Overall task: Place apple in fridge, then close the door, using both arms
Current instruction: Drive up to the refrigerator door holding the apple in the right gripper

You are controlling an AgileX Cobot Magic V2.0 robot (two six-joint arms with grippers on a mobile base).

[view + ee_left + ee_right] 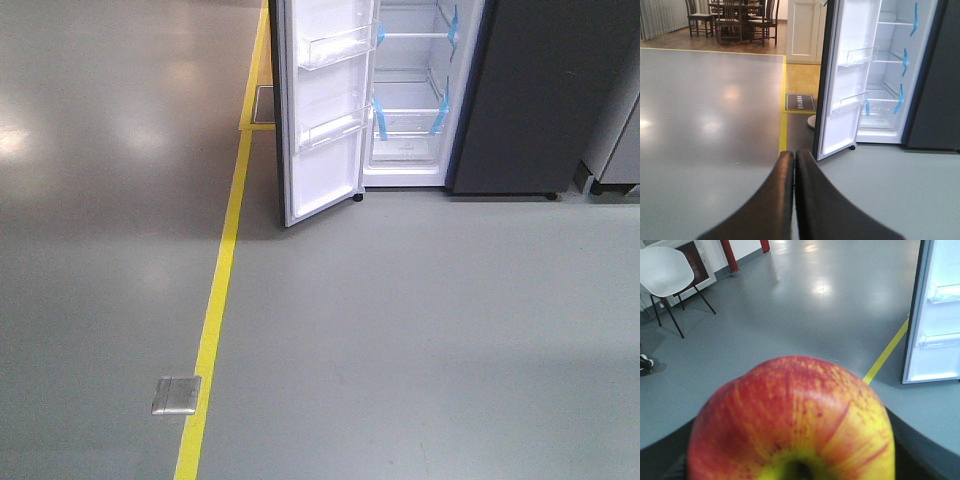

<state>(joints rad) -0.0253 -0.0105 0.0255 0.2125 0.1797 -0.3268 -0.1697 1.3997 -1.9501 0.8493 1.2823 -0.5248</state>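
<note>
The red apple with its yellow stem patch fills the bottom of the right wrist view. My right gripper is shut on it, and a dark finger shows at its side. The dark grey fridge stands ahead with its white shelves and blue tape exposed. Its door is swung wide open to the left, clear bins on the white inner face. The same door appears at the right edge of the right wrist view. My left gripper is shut and empty, pointing at the foot of the door. Neither arm shows in the front view.
A yellow floor line runs toward the door's left side, with a metal floor plate on it. A grey unit stands right of the fridge. A white chair is far left; wooden dining chairs and a white cabinet stand beyond.
</note>
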